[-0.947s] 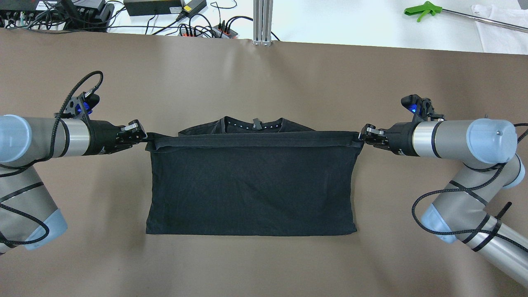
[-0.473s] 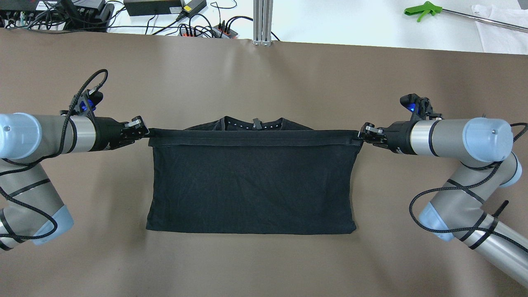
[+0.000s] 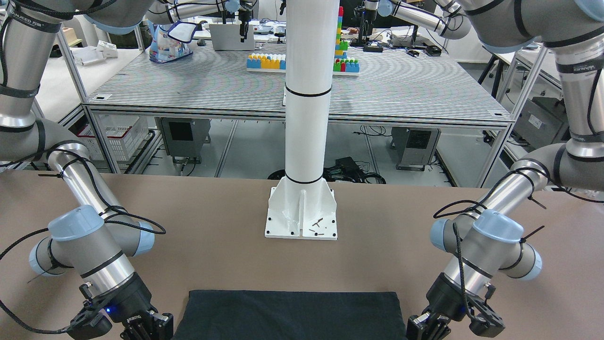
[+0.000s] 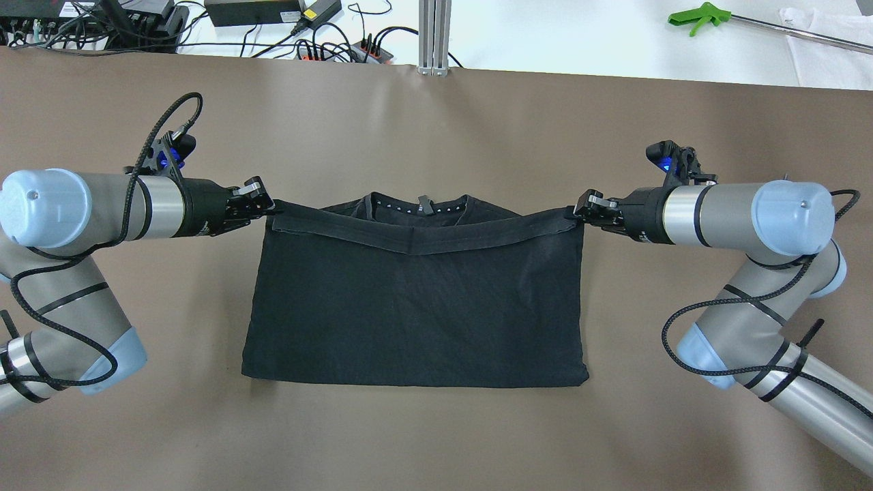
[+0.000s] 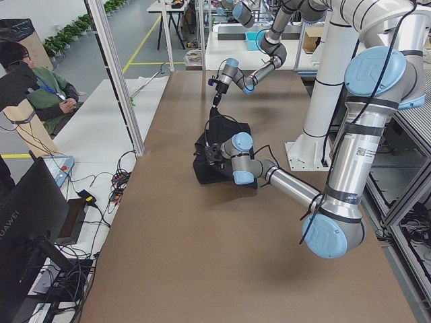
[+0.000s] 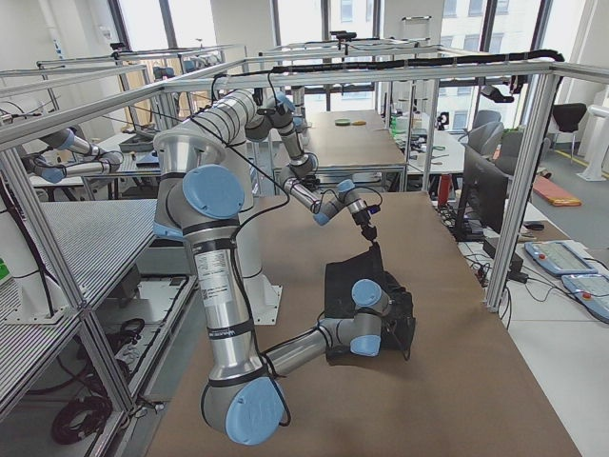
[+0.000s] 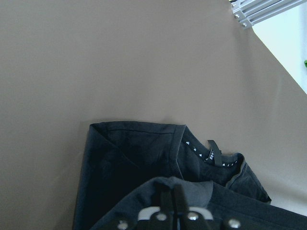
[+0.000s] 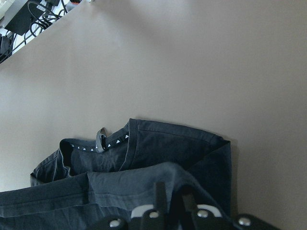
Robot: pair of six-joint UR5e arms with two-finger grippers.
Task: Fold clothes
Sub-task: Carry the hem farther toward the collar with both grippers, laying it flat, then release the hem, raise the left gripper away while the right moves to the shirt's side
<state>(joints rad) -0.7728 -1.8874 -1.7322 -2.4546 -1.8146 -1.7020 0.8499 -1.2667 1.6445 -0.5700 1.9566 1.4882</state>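
Observation:
The black garment [image 4: 423, 307] lies on the brown table, its near half folded back over itself. Its collar [image 4: 419, 203] with small white marks peeks out beyond the lifted hem. My left gripper [image 4: 269, 205] is shut on the hem's left corner, my right gripper [image 4: 577, 211] on its right corner. Between them the hem hangs slack and sags in the middle. In the left wrist view the fingers [image 7: 166, 195] pinch the fabric above the garment [image 7: 129, 163]. The right wrist view shows the same with its fingers [image 8: 159, 196] and the garment [image 8: 163, 143].
A white pillar base [image 3: 302, 212] stands bolted on the table on the robot's side of the garment. Beyond the table's far edge are an aluminium post [image 4: 434, 34], cables and power bricks [image 4: 136, 20], and a green-handled tool [image 4: 696, 15].
Both grippers have moved toward the far edge and inward toward each other with the hem. The hem, taut before, now sags in the middle.

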